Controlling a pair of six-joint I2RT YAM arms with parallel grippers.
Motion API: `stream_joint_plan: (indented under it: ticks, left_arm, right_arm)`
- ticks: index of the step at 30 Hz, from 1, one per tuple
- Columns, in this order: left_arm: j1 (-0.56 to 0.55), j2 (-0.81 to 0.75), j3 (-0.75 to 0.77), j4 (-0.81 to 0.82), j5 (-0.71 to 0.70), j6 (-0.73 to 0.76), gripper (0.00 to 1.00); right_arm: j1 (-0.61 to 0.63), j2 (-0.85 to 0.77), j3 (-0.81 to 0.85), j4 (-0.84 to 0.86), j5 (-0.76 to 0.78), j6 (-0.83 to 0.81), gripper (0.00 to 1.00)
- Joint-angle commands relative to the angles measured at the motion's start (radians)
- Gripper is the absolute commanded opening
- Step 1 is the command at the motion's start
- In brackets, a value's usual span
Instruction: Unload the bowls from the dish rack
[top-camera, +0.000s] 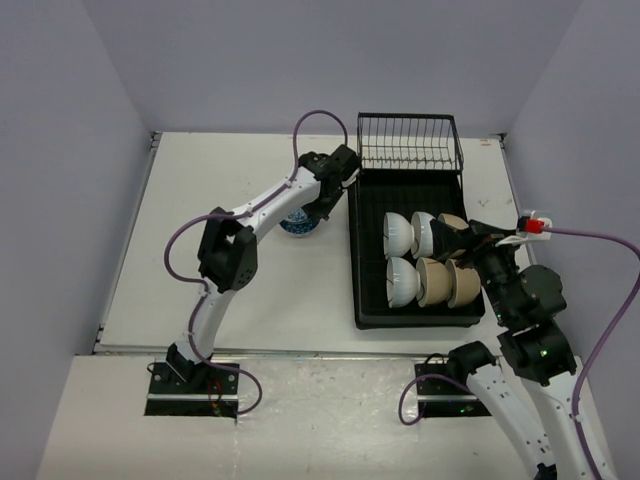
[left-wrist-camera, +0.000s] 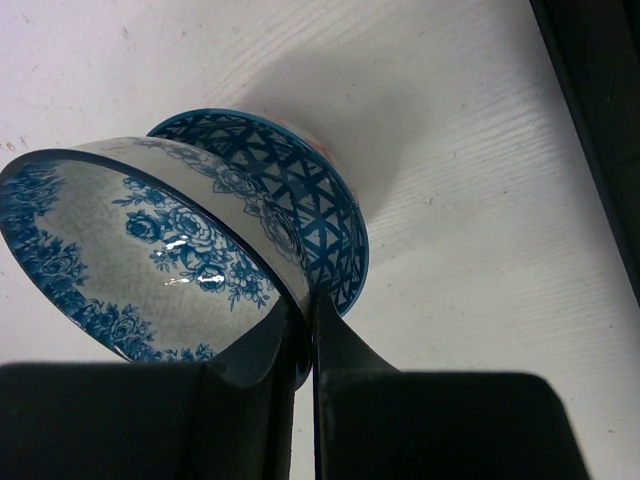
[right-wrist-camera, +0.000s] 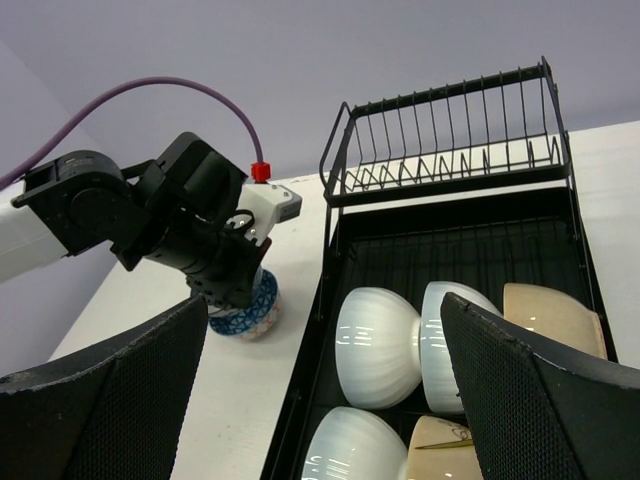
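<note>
Now, the left gripper (left-wrist-camera: 304, 312) has its two fingers pressed together on the rim of the blue-and-white bowl (left-wrist-camera: 150, 250), one inside the lip and one outside. The bowl hangs tilted, its flowered inside facing the wrist camera. Just behind it and touching is a second patterned bowl (left-wrist-camera: 300, 190) with a blue lattice inside; whether the held one is nested in it I cannot tell. Both are over the white table (top-camera: 200, 200), just beside the left rim of the dish rack (top-camera: 357, 270) and outside it.

So the unloading looks early. One or two patterned bowls are out, and six plain bowls (top-camera: 402, 280) are left in the tray, in two rows of three, white toward the left and tan toward the right, packed so that they touch. The right gripper (right-wrist-camera: 322, 390) hovers over the right end of those rows with its fingers spread wide, holding nothing.

Edges to mind are the tray's raised rim on every side and the wire basket (top-camera: 410, 145) standing at the far end. A bowl would have to be lifted over the rim rather than slid. The bowls' close packing leaves little room for a finger between them. To the left of the patterned bowls, bare tabletop runs on toward the wall (top-camera: 70, 150) — that is where I judge there is room to set things down. On the right, the rack lies close to the table's edge.
</note>
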Motion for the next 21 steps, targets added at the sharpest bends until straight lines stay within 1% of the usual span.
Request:
stream_joint_plan:
  ticks: [1, 13, 21]
  left_arm:
    - [-0.01, 0.0, 0.038, -0.04, -0.053, 0.047, 0.0]
    - [-0.025, 0.023, 0.035, -0.04, -0.019, 0.057, 0.0]
    - [-0.025, 0.041, 0.015, -0.035, -0.031, 0.072, 0.0]
  right_arm:
    - [0.0, 0.013, 0.035, 0.009, -0.022, -0.021, 0.99]
    - [0.0, 0.015, 0.035, 0.01, -0.036, -0.022, 0.99]
    - [0.0, 0.016, 0.033, 0.013, -0.042, -0.022, 0.99]
